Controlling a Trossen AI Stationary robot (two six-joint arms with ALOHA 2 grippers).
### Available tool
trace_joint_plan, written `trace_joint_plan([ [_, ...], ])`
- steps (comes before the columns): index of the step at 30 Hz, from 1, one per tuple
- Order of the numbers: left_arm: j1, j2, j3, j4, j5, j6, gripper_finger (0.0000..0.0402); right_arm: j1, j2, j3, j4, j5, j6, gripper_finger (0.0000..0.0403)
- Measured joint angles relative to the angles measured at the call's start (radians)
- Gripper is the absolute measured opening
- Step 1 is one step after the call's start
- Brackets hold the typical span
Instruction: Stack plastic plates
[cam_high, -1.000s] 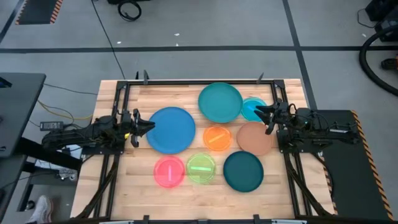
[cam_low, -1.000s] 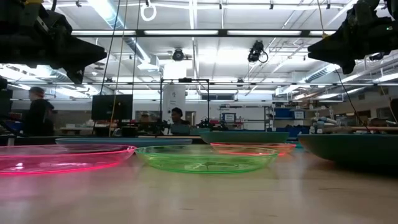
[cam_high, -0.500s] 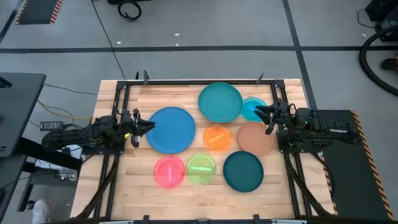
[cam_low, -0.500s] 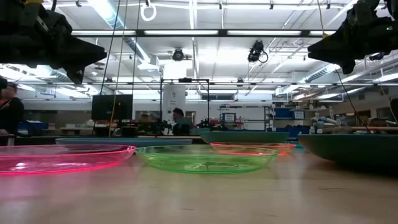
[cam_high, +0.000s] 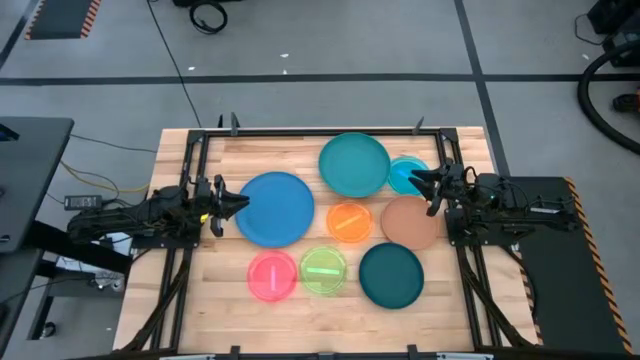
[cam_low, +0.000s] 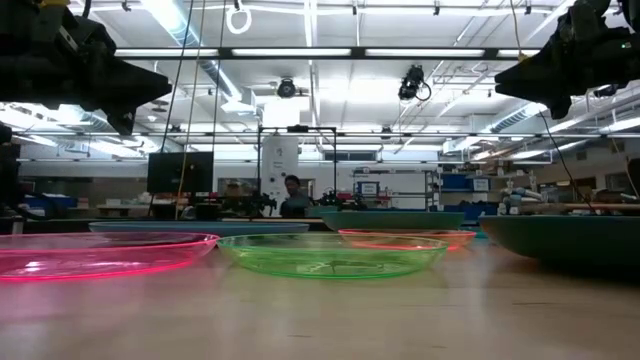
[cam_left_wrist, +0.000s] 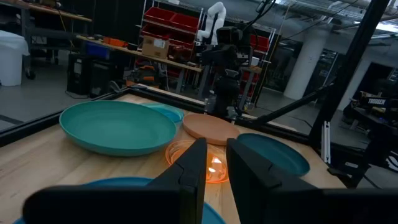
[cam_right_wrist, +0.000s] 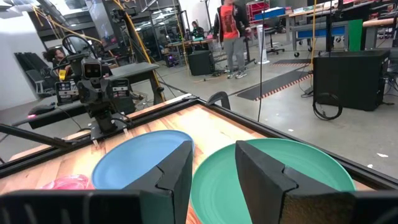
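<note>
Eight plates lie flat and close together on the wooden table. In the high view these are the blue plate (cam_high: 275, 208), teal plate (cam_high: 354, 164), cyan plate (cam_high: 407, 175), orange plate (cam_high: 350, 221), brown plate (cam_high: 410, 222), pink plate (cam_high: 272, 276), green plate (cam_high: 323, 270) and dark teal plate (cam_high: 391, 275). My left gripper (cam_high: 240, 202) hovers over the blue plate's left rim, slightly open (cam_left_wrist: 216, 180). My right gripper (cam_high: 420, 182) hangs over the cyan plate's right edge, fingers apart (cam_right_wrist: 214, 180). In the low view both grippers are well above the plates.
A black frame (cam_high: 310, 131) runs round the table's far and side edges. Bare wood shows along the near edge (cam_high: 320, 325) and at the far left corner (cam_high: 250, 155). People stand in the room beyond the table (cam_right_wrist: 233, 28).
</note>
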Motion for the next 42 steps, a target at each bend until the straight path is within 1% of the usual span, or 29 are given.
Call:
trace_joint_plan([
  [8, 0.000, 0.000, 0.000, 0.002, 0.000, -0.011, 0.0069, 0.000, 0.000, 0.000, 0.000, 0.000, 0.000, 0.0132],
  [10, 0.000, 0.000, 0.000, 0.013, 0.000, -0.052, 0.0069, 0.000, 0.000, 0.000, 0.000, 0.000, 0.000, 0.0132],
  [15, 0.000, 0.000, 0.000, 0.049, 0.000, -0.214, 0.0069, 0.000, 0.000, 0.000, 0.000, 0.000, 0.000, 0.0132],
  [17, 0.000, 0.000, 0.000, 0.069, 0.000, -0.233, 0.0069, 0.000, 0.000, 0.000, 0.000, 0.000, 0.000, 0.0132],
  [37, 0.000, 0.000, 0.000, 0.114, 0.000, -0.244, 0.0069, 0.000, 0.000, 0.000, 0.000, 0.000, 0.000, 0.0132],
  [42, 0.000, 0.000, 0.000, 0.141, 0.032, -0.175, 0.0069, 0.000, 0.000, 0.000, 0.027, 0.000, 0.000, 0.0132],
])
